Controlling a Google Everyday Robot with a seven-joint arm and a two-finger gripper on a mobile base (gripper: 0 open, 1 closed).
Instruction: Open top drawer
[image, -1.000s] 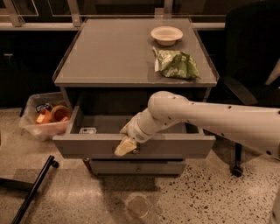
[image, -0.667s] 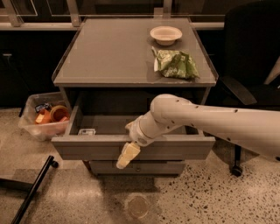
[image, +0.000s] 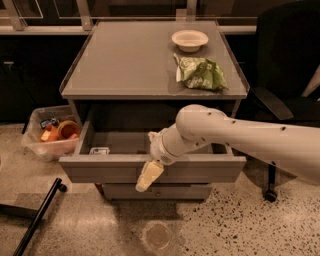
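Note:
The top drawer (image: 95, 171) of the grey cabinet stands pulled out, with its wide flat front panel facing me and its inside showing. A small white item (image: 99, 150) lies in its left part. My gripper (image: 148, 176) hangs down in front of the middle of the front panel, pointing down and left, at the end of the white arm (image: 240, 135) that reaches in from the right. The drawer's knob is hidden behind the gripper. A lower, narrower drawer front (image: 175, 191) sits shut below it.
On the cabinet top (image: 125, 60) stand a white bowl (image: 189, 39) and a green snack bag (image: 200, 73). A clear bin (image: 35, 145) with orange items sits on the floor at left. A black chair (image: 285, 65) stands at right. A black bar (image: 37, 217) lies at lower left.
My gripper has risen slightly and still hangs in front of the drawer's front panel. The drawer stays pulled out about the same distance.

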